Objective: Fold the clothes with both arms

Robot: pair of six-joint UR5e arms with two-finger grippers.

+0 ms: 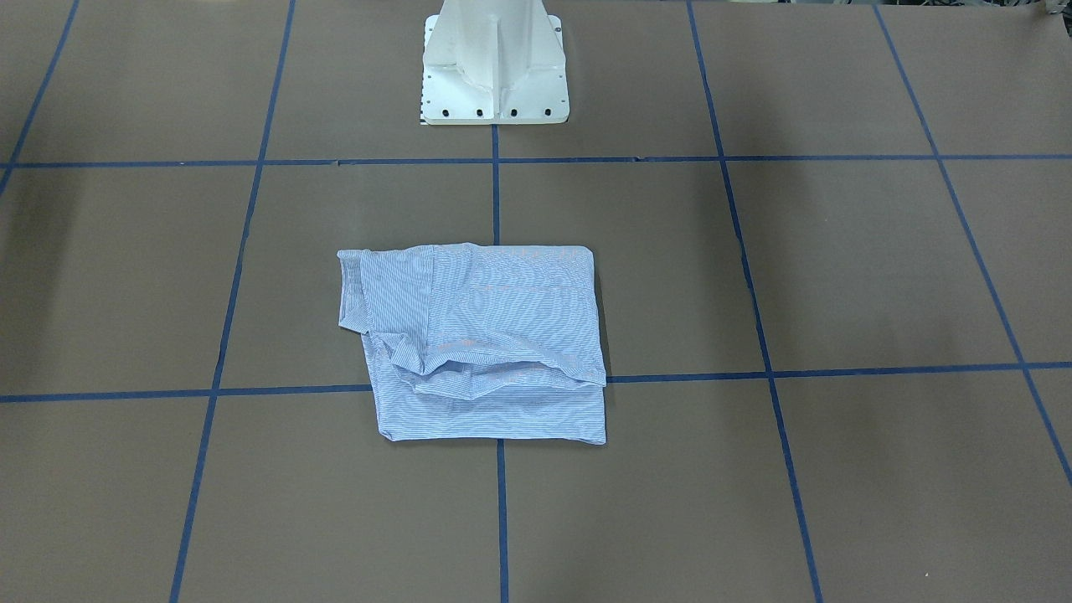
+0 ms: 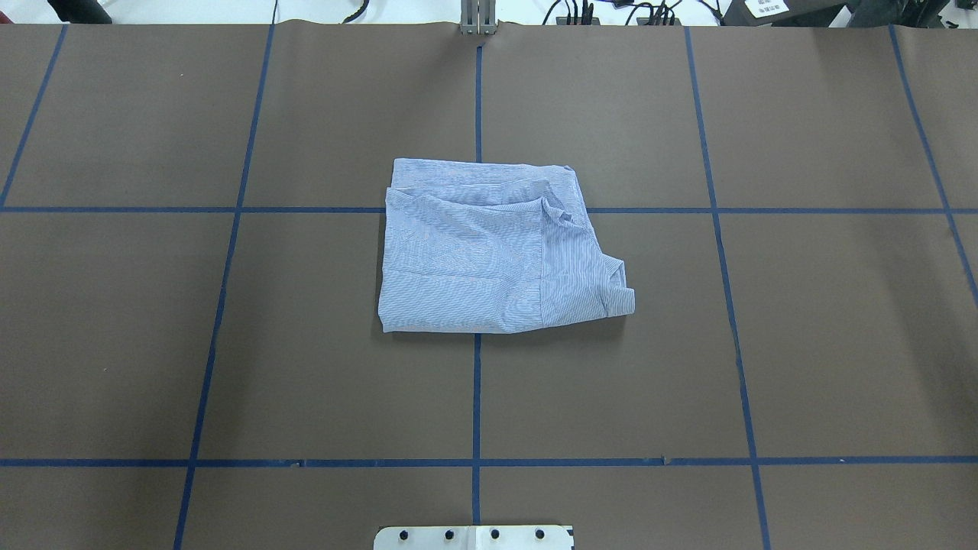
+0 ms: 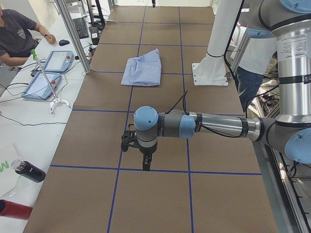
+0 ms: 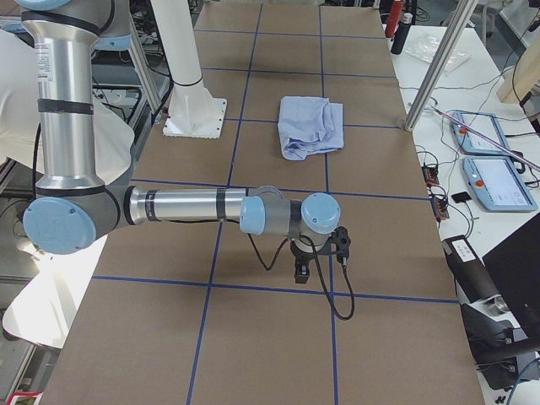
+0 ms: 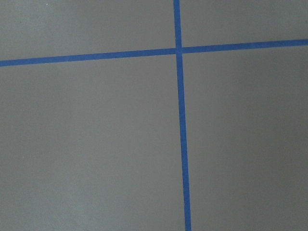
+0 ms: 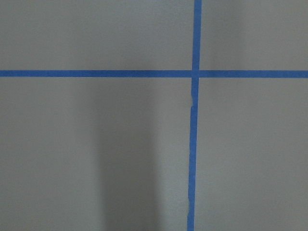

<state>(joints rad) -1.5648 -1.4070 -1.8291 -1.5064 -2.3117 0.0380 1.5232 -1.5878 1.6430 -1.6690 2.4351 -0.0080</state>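
Observation:
The light blue-and-white striped shirt (image 1: 477,335) lies folded into a rough rectangle at the middle of the brown table, with a rumpled fold along one side; it also shows in the overhead view (image 2: 489,252) and both side views (image 3: 143,68) (image 4: 310,125). My left gripper (image 3: 146,165) hangs over bare table far from the shirt, towards the table's left end. My right gripper (image 4: 301,272) hangs likewise towards the right end. Neither touches the shirt, and I cannot tell if they are open or shut. Both wrist views show only table and blue tape.
The white pedestal base (image 1: 494,75) stands behind the shirt. Blue tape lines (image 2: 477,382) grid the table. A seated person (image 3: 14,39), tablets (image 3: 53,63) and bottles (image 3: 29,172) are along the long side opposite the pedestal. The tablets lie by the middle of that side.

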